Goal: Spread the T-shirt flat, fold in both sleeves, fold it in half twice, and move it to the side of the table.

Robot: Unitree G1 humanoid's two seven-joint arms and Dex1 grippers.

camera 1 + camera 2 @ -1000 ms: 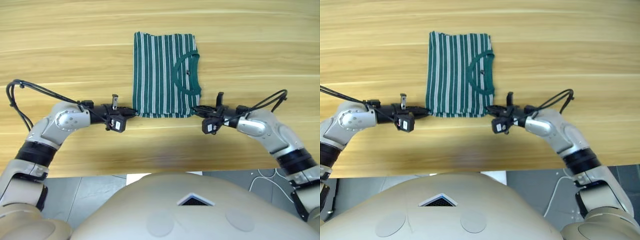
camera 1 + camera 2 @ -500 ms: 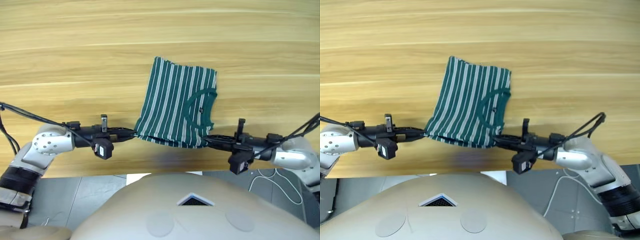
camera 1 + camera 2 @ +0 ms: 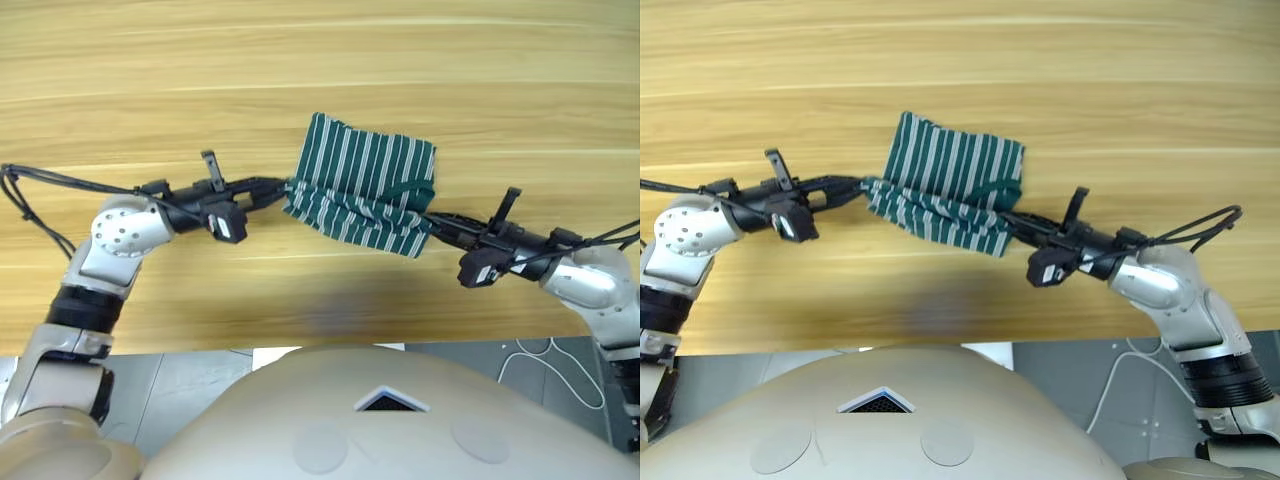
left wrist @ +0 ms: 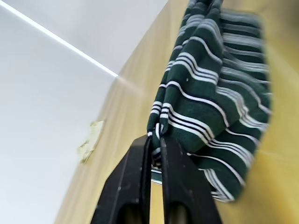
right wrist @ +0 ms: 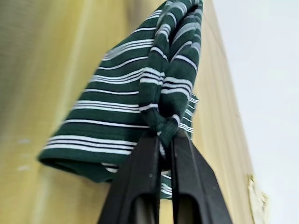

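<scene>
Green striped T-shirt on wooden table, near edge raised. Left gripper, right gripper each pinching a corner. Sleeves apparently folded; halving underway.

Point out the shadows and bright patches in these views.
Left eye view: a soft shadow darkens the light wooden table near its front edge, below the green-and-white striped T-shirt; no glare. Left wrist view: a thin bright line crosses the pale background beyond the left pincer, shut on the cloth. Right wrist view: plain bright white along the right side, the right pincer shut on bunched cloth.
</scene>
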